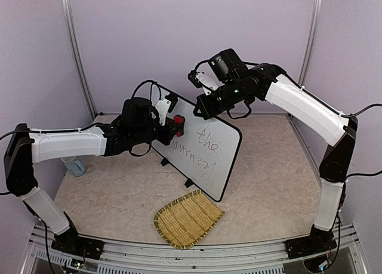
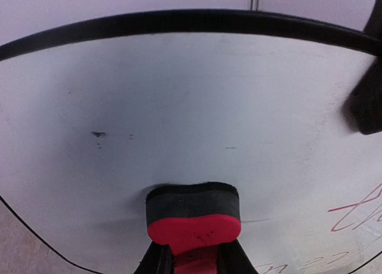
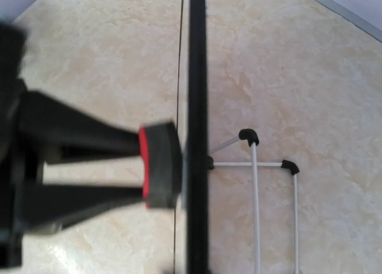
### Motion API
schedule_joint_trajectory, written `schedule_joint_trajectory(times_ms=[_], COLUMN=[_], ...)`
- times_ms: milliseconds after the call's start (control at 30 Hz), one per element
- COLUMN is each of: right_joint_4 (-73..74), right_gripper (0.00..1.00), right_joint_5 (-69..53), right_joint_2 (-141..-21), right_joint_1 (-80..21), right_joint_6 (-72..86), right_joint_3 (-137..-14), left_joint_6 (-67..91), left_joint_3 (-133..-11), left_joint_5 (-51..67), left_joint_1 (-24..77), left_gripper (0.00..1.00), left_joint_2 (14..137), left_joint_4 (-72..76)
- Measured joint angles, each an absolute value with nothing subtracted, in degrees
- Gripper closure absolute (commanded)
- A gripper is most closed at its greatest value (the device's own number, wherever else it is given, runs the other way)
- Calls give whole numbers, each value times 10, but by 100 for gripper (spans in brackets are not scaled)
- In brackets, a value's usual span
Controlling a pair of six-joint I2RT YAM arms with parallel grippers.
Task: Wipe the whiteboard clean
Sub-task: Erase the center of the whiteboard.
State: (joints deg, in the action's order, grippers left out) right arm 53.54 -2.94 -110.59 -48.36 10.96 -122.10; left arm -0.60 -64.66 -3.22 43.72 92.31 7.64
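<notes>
The whiteboard [image 1: 224, 157] stands upright on the table, with dark handwriting [image 1: 208, 137] across its middle and right. My left gripper [image 1: 174, 127] is shut on a red and black eraser [image 1: 178, 119] whose black pad lies flat on the board's upper left. In the left wrist view the eraser [image 2: 192, 217] rests on the white face [image 2: 191, 95], which bears only faint specks there. My right gripper [image 1: 201, 110] is closed over the board's top rim. The right wrist view looks down along the rim [image 3: 197, 77], with the eraser [image 3: 160, 165] pressed against the face.
A woven straw mat [image 1: 188, 219] lies on the table in front of the board. A small pale blue object [image 1: 73, 165] sits at the far left. The board's white wire stand [image 3: 256, 184] spreads behind it. Metal posts and walls enclose the table.
</notes>
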Motion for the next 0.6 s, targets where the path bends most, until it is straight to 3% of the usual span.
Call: schedule_joint_trajectory(times_ms=[600], right_joint_4=[533], right_gripper=[100], right_joint_5=[-29], right_joint_2=[-1106], right_joint_1=[-484], right_joint_6=[100], right_joint_3=[-1221], left_joint_6=[-13], left_joint_3=[-648], left_joint_5=[-61], left_joint_1=[462], left_gripper=[83], left_joint_2=[923], left_joint_4=[96])
